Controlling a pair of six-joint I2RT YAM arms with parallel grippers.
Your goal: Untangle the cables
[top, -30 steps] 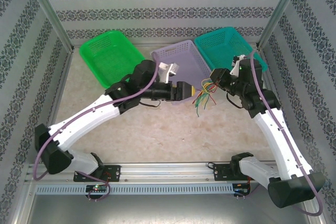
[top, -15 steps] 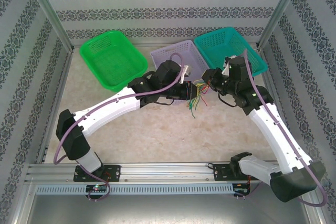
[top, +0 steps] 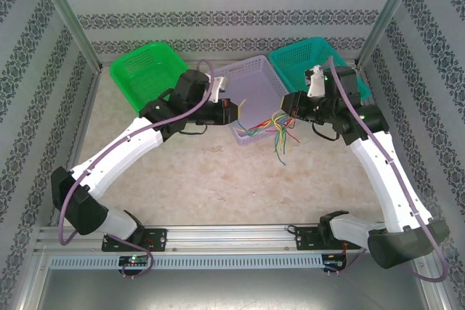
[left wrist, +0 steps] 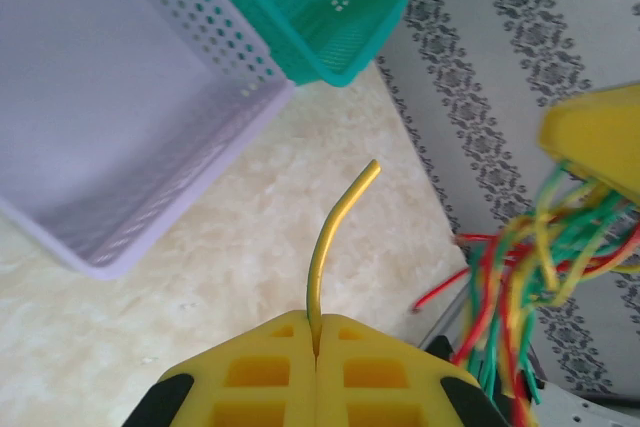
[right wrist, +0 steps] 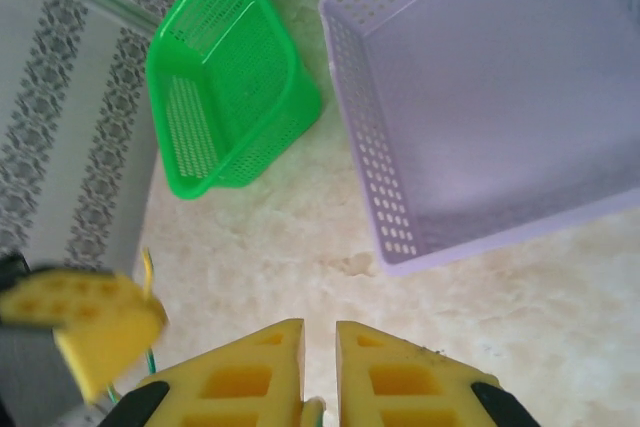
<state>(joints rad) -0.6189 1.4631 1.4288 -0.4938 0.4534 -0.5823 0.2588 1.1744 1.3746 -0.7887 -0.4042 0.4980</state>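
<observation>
Both arms reach forward and bend inward, wrists facing each other by the purple basket (top: 254, 86). The left gripper (left wrist: 316, 335) has its jaws pinched tight on one yellow cable (left wrist: 327, 237). The right gripper (right wrist: 318, 332), jaws nearly closed, grips the cables (top: 275, 127), which dangle between the two above the tabletop (top: 218, 179).

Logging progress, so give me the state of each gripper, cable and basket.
left gripper, shut on yellow cable
right gripper, shut on cable bundle
yellow cable, pinched near its tip
cable bundle, tangled, dangling from right gripper
green basket, empty
purple basket, empty
teal basket, empty where visible
</observation>
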